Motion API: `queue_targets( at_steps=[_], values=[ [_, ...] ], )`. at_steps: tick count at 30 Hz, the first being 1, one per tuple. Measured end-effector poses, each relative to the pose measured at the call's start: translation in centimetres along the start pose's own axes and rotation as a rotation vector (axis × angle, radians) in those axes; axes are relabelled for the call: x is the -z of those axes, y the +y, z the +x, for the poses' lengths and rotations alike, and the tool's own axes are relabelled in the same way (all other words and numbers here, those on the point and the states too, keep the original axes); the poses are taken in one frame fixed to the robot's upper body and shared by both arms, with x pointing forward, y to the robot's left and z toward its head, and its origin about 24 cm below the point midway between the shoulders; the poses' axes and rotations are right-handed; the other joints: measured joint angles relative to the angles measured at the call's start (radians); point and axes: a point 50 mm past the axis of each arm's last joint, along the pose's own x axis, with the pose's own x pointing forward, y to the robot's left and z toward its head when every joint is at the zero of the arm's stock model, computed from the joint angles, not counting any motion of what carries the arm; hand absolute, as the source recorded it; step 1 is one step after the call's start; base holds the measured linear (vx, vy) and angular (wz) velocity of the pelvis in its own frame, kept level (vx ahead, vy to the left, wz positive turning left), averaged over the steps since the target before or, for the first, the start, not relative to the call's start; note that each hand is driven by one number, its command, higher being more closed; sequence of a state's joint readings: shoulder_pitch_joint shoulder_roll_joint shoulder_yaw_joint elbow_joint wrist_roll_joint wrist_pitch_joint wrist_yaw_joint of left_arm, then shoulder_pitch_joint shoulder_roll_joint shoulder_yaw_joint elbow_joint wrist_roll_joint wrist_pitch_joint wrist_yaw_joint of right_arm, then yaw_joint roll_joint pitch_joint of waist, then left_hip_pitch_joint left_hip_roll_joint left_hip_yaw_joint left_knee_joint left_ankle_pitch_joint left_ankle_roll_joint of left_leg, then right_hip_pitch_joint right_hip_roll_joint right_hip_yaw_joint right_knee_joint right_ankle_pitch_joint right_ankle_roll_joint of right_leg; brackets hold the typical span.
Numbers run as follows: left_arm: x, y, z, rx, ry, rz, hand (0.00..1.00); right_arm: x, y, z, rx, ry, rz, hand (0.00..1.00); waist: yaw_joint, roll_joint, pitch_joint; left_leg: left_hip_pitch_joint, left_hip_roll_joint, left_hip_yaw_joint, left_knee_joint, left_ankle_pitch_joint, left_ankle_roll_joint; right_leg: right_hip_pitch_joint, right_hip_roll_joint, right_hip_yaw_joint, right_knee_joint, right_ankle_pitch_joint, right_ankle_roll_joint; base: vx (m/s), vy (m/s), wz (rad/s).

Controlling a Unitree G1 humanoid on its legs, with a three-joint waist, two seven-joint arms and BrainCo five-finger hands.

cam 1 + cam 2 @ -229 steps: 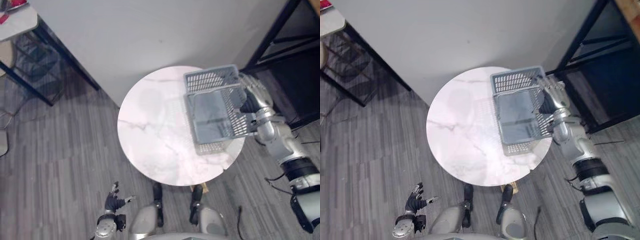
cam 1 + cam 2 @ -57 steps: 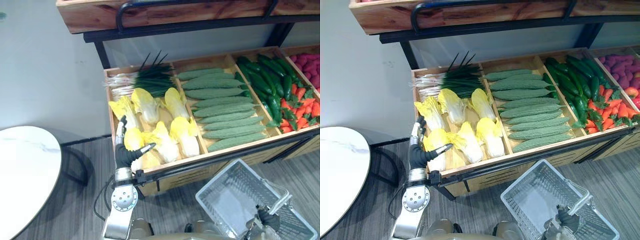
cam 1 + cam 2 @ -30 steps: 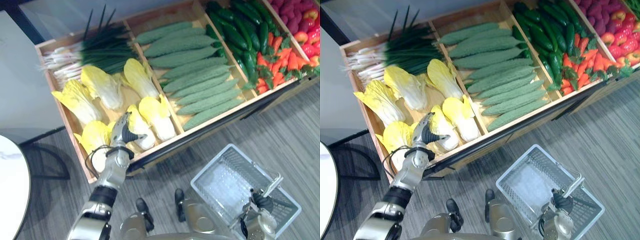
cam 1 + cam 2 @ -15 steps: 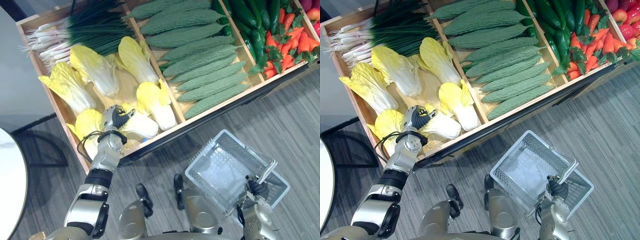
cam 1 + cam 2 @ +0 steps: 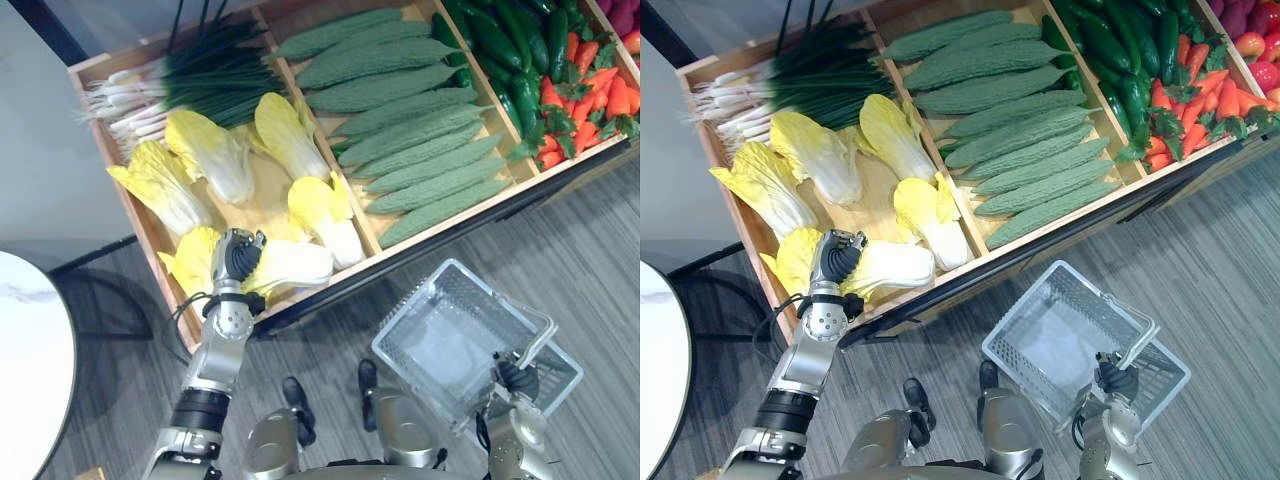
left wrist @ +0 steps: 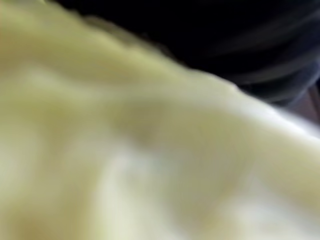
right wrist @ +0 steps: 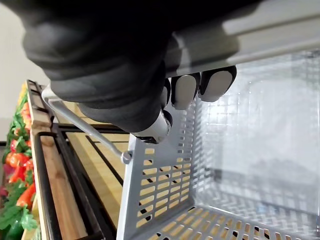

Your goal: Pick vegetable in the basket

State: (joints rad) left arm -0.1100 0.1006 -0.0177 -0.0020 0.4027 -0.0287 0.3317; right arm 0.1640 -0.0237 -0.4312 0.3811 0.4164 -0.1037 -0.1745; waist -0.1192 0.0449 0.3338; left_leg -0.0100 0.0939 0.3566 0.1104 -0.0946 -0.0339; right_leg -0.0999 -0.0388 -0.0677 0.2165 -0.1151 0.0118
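At seven o'clock in the wooden crate (image 5: 268,195), left hand (image 5: 238,257) rested on pale cabbage (image 5: 295,264), grip unreadable, at five o'clock right hand (image 5: 516,382) clamped on grey basket (image 5: 440,340) by its handle.

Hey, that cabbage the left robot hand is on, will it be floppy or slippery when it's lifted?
The cabbage is probably firm at its thick white base and looser at the yellow leafy end where the left robot hand sits, so the leaves may give. Its long rounded shape could roll if nudged.
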Motion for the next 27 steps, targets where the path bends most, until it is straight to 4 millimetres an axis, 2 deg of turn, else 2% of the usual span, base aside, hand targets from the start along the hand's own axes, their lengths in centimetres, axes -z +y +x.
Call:
queue_targets(
  at_steps=[2,5,8,10,11,13,14,15,16,18,20,21,22,23,24,26,27],
  values=[
    [-0.7,0.7,-1.0,-0.069,-0.009,-0.085,1.00,0.3,-0.5,-0.3,0.017,0.008,-0.001,1.00,0.000,0.013,-0.023,0.018,0.003,-0.007,-0.012,0.002,0.002,0.018,0.000,-0.008,-0.001,-0.003,0.005,0.03,-0.022,0.10],
    [-1.6,1.1,-2.0,-0.121,-0.033,-0.159,1.00,0.8,-1.0,-0.8,0.042,0.021,0.001,1.00,0.003,0.018,-0.044,0.028,0.010,-0.014,-0.010,0.001,0.002,0.034,0.001,-0.015,-0.001,-0.007,0.008,0.01,-0.028,0.11],
    [-2.7,1.8,-2.9,-0.165,-0.068,-0.237,1.00,0.5,-1.0,-1.7,0.053,-0.005,0.027,1.00,0.026,0.018,-0.050,0.024,0.024,-0.010,0.035,-0.015,-0.002,0.037,-0.001,-0.010,0.022,-0.022,0.001,-0.02,-0.023,-0.04],
    [-3.0,2.7,-3.9,-0.211,-0.071,-0.277,1.00,-0.4,-0.3,-2.2,0.036,-0.047,0.047,1.00,0.051,0.016,-0.050,0.007,0.049,-0.022,0.158,-0.081,-0.009,0.037,0.016,0.018,0.074,-0.048,-0.005,-0.06,-0.029,-0.31],
    [-3.1,3.0,-4.2,-0.225,-0.071,-0.283,1.00,-0.7,0.1,-2.3,0.025,-0.060,0.050,1.00,0.053,0.014,-0.052,0.000,0.056,-0.042,0.190,-0.096,-0.009,0.030,0.023,0.032,0.084,-0.053,-0.005,-0.10,-0.029,-0.61],
    [-3.3,3.6,-5.2,-0.257,-0.071,-0.313,1.00,-2.3,1.3,-2.6,-0.015,-0.127,0.064,1.00,0.075,0.013,-0.076,-0.037,0.068,-0.112,0.255,-0.159,-0.016,-0.016,0.053,0.085,0.123,-0.082,-0.004,-0.12,0.001,-0.71],
    [-3.4,3.5,-5.4,-0.254,-0.072,-0.322,1.00,-2.6,1.4,-2.8,-0.016,-0.142,0.067,1.00,0.076,0.015,-0.086,-0.039,0.069,-0.108,0.256,-0.169,-0.014,-0.024,0.055,0.092,0.127,-0.084,-0.001,-0.09,0.031,-0.44],
    [-3.6,3.1,-5.6,-0.244,-0.070,-0.350,1.00,-3.2,1.5,-3.1,-0.025,-0.171,0.071,1.00,0.075,-0.002,-0.103,-0.048,0.070,-0.104,0.254,-0.174,-0.018,-0.038,0.053,0.100,0.130,-0.088,0.002,-0.03,0.038,-0.21],
    [-3.8,3.0,-5.8,-0.236,-0.076,-0.361,1.00,-3.6,1.4,-3.4,-0.030,-0.187,0.071,1.00,0.070,-0.001,-0.119,-0.047,0.068,-0.097,0.252,-0.175,-0.017,-0.043,0.053,0.107,0.132,-0.086,0.005,0.00,0.041,-0.25],
    [-4.5,2.8,-6.0,-0.220,-0.100,-0.431,1.00,-4.0,1.7,-4.0,-0.052,-0.206,0.067,1.00,0.068,-0.024,-0.133,-0.044,0.073,-0.064,0.258,-0.175,-0.018,-0.058,0.062,0.137,0.135,-0.080,0.012,0.03,0.036,-0.46],
    [-4.6,2.6,-6.2,-0.215,-0.096,-0.470,1.00,-4.5,2.6,-4.5,-0.097,-0.229,0.069,1.00,0.071,-0.032,-0.141,-0.048,0.090,0.002,0.286,-0.190,-0.019,-0.088,0.092,0.195,0.136,-0.053,0.013,0.04,0.055,-1.07],
    [-4.6,2.5,-6.2,-0.206,-0.094,-0.477,1.00,-4.9,3.6,-4.8,-0.135,-0.245,0.078,1.00,0.074,-0.035,-0.142,-0.051,0.106,0.045,0.310,-0.199,-0.017,-0.113,0.116,0.243,0.133,-0.028,0.018,0.02,0.059,-1.65],
    [-4.7,2.4,-6.2,-0.201,-0.096,-0.479,1.00,-5.3,4.6,-4.9,-0.167,-0.261,0.090,1.00,0.079,-0.037,-0.145,-0.049,0.128,0.083,0.319,-0.204,-0.009,-0.136,0.123,0.247,0.123,-0.013,0.026,-0.02,0.028,-2.13],
    [-4.8,2.3,-6.2,-0.194,-0.101,-0.484,1.00,-5.7,5.8,-5.0,-0.203,-0.281,0.096,1.00,0.083,-0.041,-0.147,-0.034,0.143,0.159,0.316,-0.210,-0.006,-0.163,0.087,0.165,0.103,-0.021,0.007,-0.03,0.005,-1.76],
    [-5.0,2.2,-6.1,-0.187,-0.104,-0.487,1.00,-5.9,6.2,-5.1,-0.216,-0.288,0.095,1.00,0.080,-0.042,-0.148,-0.025,0.146,0.191,0.313,-0.211,-0.005,-0.176,0.062,0.098,0.104,-0.022,0.007,-0.02,0.020,-1.83],
    [-5.4,1.9,-5.8,-0.170,-0.126,-0.493,1.00,-6.0,7.4,-5.2,-0.253,-0.302,0.079,1.00,0.078,-0.050,-0.152,0.060,0.148,0.326,0.277,-0.225,-0.019,-0.172,-0.087,-0.263,0.126,-0.009,-0.036,0.05,0.016,-1.77],
    [-5.4,2.0,-5.6,-0.174,-0.134,-0.488,1.00,-6.0,7.9,-4.9,-0.265,-0.307,0.066,1.00,0.080,-0.048,-0.154,0.084,0.146,0.356,0.265,-0.226,-0.019,-0.157,-0.128,-0.395,0.132,-0.002,-0.054,0.09,-0.040,-1.57]
  ],
)
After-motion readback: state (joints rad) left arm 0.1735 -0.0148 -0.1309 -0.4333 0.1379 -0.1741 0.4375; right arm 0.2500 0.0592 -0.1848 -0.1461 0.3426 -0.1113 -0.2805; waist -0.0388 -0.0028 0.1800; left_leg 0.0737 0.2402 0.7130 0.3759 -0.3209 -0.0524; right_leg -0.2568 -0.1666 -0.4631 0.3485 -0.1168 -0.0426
